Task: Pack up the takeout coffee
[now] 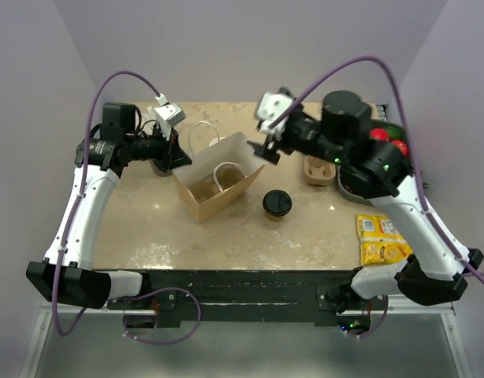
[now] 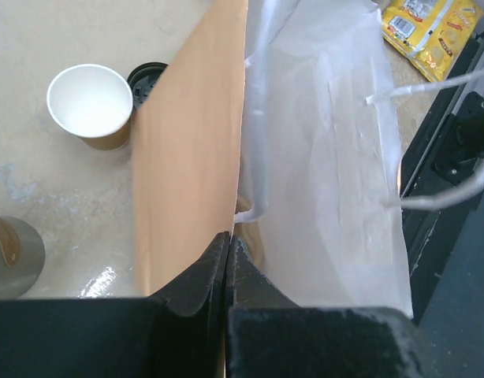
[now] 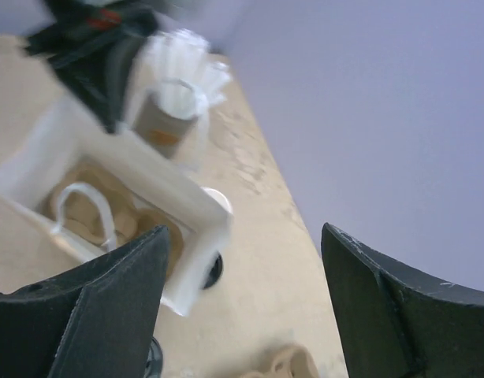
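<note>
The takeout coffee (image 1: 277, 203), a short kraft-brown paper cup under a round, glossy black plastic lid, stood upright on the mottled beige tabletop (image 1: 147, 228). It was just beside the right front corner of the brown paper bag (image 1: 214, 206) and outside it. The bag stood open-mouthed, a boxy rectangle with smooth tan outer walls and a white, faintly creased lining. One thin white looped handle (image 1: 226, 175) drooped into the mouth.

The left claw (image 2: 228, 252) was clenched on the bag's far-left wall. Its two black, tapered fingers were pressed together over the paper edge, with brown paper on one side and white lining on the other.

The right claw (image 3: 243, 236) hung released above the bag's right rear corner. Its broad, matte black fingers were spread wide with nothing between them, and its wrist view was blurred.

From the left wrist, a lidless brown cup (image 2: 91, 106) showed a round white rim and white inside, with another black lid peeking out just behind it at the bag's edge. A smooth grey cup (image 2: 13, 256) sat nearer that camera; the right wrist view showed white straws (image 3: 183, 63) bristling from it.

Right of the bag lay a beige moulded tray (image 1: 319, 170), and nearer the right arm's base lay shiny yellow snack packets (image 1: 381, 240).
</note>
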You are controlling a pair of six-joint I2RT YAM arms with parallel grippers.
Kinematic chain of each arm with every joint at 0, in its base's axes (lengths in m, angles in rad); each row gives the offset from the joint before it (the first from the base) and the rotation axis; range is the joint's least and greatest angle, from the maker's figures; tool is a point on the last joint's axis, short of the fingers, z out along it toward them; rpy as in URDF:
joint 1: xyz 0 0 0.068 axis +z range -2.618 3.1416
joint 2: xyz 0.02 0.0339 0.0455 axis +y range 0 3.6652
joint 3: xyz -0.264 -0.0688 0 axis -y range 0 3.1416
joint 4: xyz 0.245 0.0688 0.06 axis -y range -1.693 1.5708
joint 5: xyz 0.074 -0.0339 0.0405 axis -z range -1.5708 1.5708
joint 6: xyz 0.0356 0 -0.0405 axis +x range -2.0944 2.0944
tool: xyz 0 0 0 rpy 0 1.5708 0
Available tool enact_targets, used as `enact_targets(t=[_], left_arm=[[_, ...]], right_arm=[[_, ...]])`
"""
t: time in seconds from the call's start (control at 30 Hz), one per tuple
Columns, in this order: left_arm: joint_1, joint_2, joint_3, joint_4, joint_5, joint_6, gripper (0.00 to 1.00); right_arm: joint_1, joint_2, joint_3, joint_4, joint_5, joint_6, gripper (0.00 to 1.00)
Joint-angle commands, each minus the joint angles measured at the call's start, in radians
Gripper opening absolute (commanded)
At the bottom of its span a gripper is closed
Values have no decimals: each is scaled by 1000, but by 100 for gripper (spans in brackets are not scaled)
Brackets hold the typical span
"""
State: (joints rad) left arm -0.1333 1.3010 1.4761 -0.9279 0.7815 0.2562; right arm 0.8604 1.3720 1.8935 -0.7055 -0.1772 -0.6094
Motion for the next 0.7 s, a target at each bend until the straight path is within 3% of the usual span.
enact_targets(t=[0.0, 0.13, 0.37, 0.5, 0.67], left_arm=[[-5, -37, 21, -8, 10, 124, 0], [-6, -49, -7, -11, 67, 158, 0], [-9, -60, 10, -173, 139, 375, 0], [-26, -80, -17, -209, 150, 396, 0], [-49, -114, -40, -137, 33, 347, 0]], right_arm=[[-211, 27, -66, 66, 12, 177, 77], [-326, 38, -167, 32, -62, 194, 76], [-377, 15, -321, 20, -160, 169, 79], [-394, -22, -396, 27, -168, 135, 80], [-442, -11, -412, 43, -177, 174, 81]])
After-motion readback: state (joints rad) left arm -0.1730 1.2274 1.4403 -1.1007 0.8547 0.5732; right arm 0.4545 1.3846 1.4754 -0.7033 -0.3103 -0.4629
